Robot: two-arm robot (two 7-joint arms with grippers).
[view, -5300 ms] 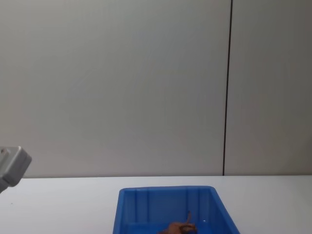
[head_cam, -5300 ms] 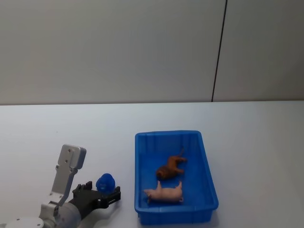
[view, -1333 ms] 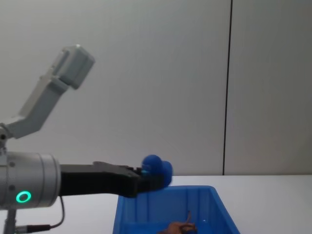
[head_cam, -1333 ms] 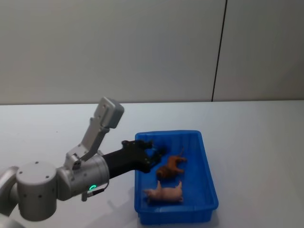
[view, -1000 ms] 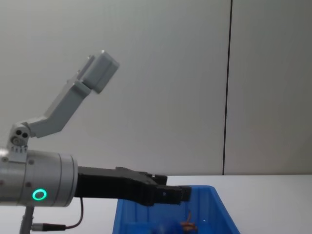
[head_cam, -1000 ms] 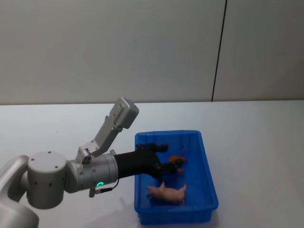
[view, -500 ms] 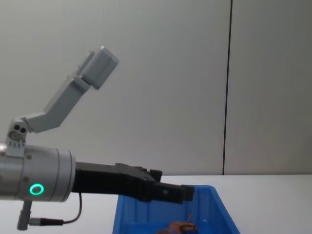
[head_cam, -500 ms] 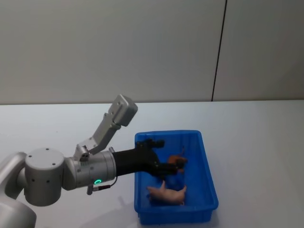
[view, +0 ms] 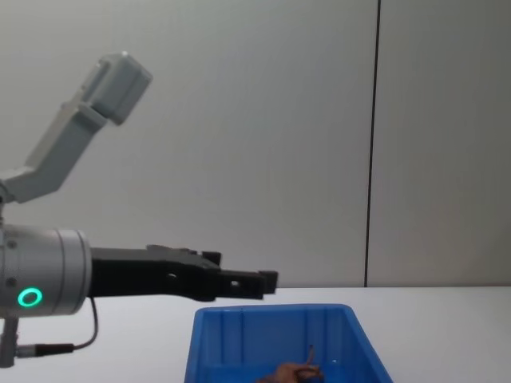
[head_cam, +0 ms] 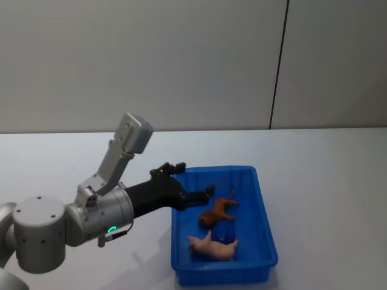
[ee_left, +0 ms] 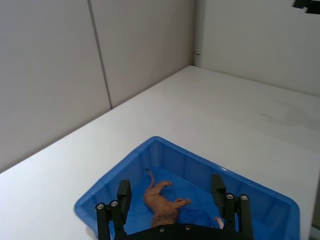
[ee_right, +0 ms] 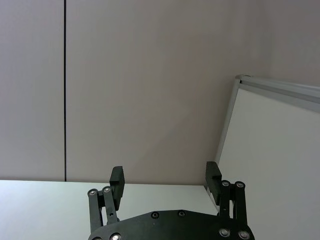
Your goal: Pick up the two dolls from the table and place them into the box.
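since a moment ago the left tool (head_cam: 192,181) has drawn back from inside the box (head_cam: 264,225) to hover over its near-left rim, fingers spread wide and empty. the brown doll (head_cam: 217,211) and pink doll (head_cam: 213,246) both lie inside. the main risk i see is the arm clipping the rim and shoving the box. the right tool (ee_right: 165,183) is parked, wide open. plain white counter (head_cam: 326,175), grey wall panels (head_cam: 181,60) behind.

You have a bright blue box (head_cam: 264,225) with ribbed walls on a plain white table (head_cam: 326,181). At its twelve o'clock end lies the reddish-brown doll (head_cam: 217,211); at six o'clock, the peach-pink doll (head_cam: 213,246). The left gripper (head_cam: 193,181) is black.
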